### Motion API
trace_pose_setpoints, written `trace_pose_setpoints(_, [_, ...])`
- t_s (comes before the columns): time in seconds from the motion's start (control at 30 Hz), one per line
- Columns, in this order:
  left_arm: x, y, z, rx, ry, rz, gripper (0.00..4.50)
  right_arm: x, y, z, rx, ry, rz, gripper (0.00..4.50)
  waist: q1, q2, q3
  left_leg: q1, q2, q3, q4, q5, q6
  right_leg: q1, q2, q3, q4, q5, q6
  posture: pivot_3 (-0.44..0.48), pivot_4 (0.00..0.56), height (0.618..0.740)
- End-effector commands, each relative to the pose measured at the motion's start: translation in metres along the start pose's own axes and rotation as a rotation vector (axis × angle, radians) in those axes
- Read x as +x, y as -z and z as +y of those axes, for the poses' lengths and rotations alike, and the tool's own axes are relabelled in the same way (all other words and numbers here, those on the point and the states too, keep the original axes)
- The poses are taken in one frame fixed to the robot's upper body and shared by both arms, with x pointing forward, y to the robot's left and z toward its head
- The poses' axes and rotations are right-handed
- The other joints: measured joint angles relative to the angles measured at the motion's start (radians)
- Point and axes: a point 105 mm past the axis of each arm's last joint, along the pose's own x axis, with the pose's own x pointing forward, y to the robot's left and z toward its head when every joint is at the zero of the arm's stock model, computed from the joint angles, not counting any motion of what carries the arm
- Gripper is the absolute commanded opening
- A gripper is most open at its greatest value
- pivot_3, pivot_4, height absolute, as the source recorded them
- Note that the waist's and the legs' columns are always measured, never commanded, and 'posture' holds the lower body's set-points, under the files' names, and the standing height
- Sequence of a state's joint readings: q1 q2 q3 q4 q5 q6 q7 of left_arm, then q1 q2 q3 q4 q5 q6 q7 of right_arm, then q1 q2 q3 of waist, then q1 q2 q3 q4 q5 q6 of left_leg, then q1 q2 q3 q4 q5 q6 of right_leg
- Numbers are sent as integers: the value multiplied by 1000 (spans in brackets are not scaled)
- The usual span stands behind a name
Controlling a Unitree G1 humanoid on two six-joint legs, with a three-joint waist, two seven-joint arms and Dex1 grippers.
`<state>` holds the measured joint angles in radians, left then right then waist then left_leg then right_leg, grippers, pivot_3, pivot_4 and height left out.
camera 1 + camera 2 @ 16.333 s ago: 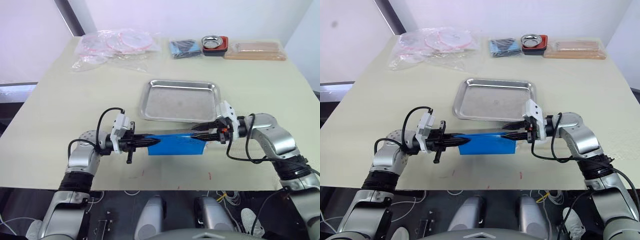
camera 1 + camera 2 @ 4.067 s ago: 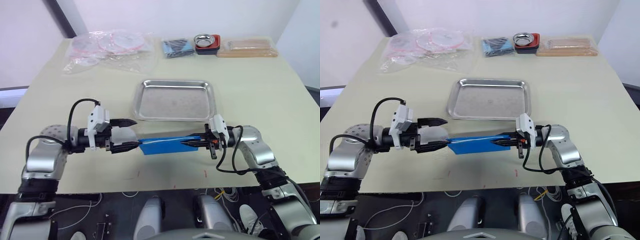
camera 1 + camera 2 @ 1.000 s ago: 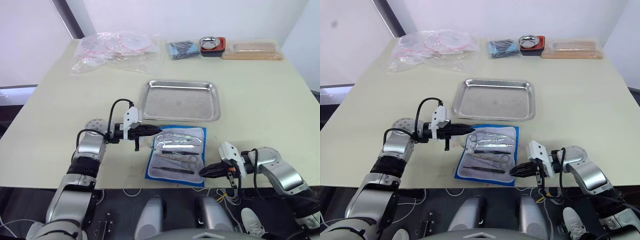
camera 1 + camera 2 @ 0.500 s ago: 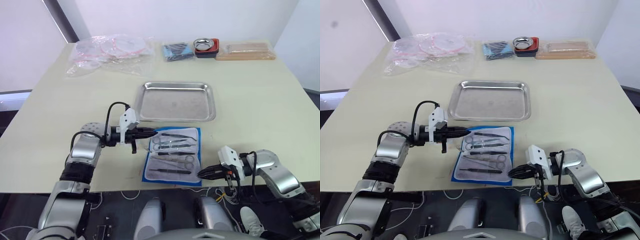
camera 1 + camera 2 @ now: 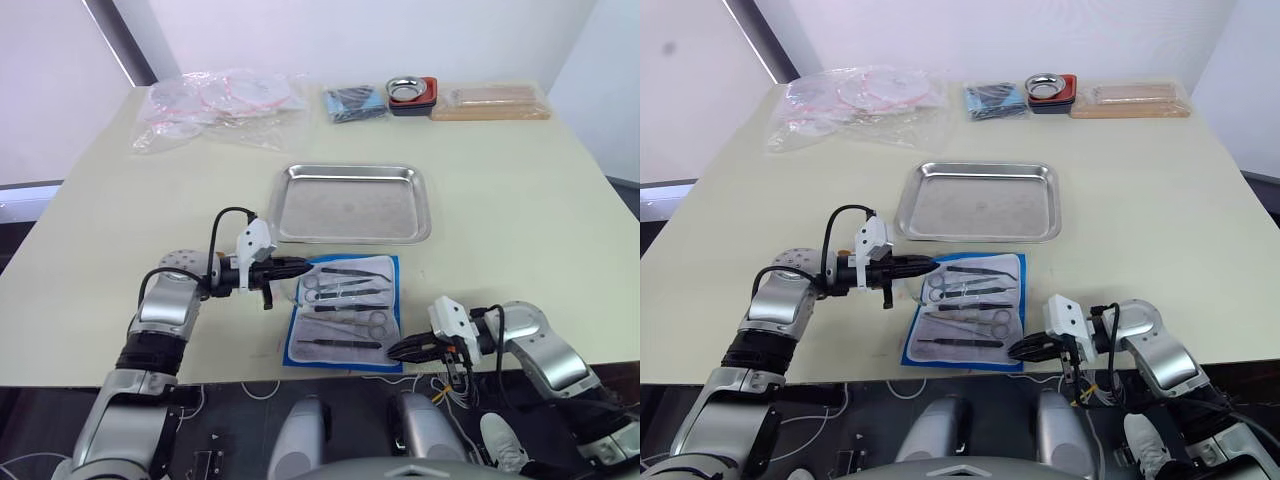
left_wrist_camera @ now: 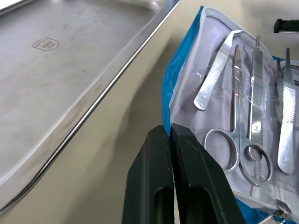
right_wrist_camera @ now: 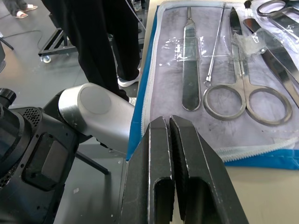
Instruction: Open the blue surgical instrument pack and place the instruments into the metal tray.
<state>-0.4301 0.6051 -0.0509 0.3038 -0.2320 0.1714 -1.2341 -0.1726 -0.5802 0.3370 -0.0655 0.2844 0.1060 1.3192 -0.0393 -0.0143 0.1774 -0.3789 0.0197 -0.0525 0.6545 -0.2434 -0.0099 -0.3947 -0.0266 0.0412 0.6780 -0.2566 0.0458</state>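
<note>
Since half a second earlier, the right gripper (image 5: 1018, 349) had crept closer to the opened blue surgical instrument pack (image 5: 297, 330), fingers together. Left gripper (image 5: 302, 266) stayed closed at its far-left corner; the instruments (image 5: 344, 296) lay inside, the metal tray (image 5: 350, 237) just beyond.

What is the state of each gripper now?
Left gripper: shut, holding the pack edge.
Right gripper: shut, empty.

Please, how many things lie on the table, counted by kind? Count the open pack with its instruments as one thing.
Steel containers: 2 (metal tray, small bowl)
Blue packs: 2 (open blue surgical instrument pack, dark bundle)
Heap of clear bags: 1
Tan flat box: 1
Small dishes: 2 (red, black)
Total: 8
</note>
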Motion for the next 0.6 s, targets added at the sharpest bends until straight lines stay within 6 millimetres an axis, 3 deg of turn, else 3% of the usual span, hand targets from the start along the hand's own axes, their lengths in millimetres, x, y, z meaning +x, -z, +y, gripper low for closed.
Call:
trace_pose_setpoints(0.03, [4, 18, -7, -78, 0, 32, 0, 1, -5, 0, -44, -5, 8, 121, 0, 0, 0, 0, 0, 0, 0, 0, 0, 0, 0, 0, 0, 0, 0, 0, 150, 740])
trace_pose_setpoints(0.4, [3, 18, -3, -108, -65, 4, 0, -1, -16, -6, -79, 6, -14, 121, 2, 0, 0, 0, 0, 0, 0, 0, 0, 0, 0, 0, 0, 0, 0, 0, 150, 740])
trace_pose_setpoints(0.6, [3, 21, -3, -114, -77, 6, 0, 2, -11, -5, -73, -6, 4, 121, 2, 0, 0, 0, 0, 0, 0, 0, 0, 0, 0, 0, 0, 0, 0, 0, 150, 740])
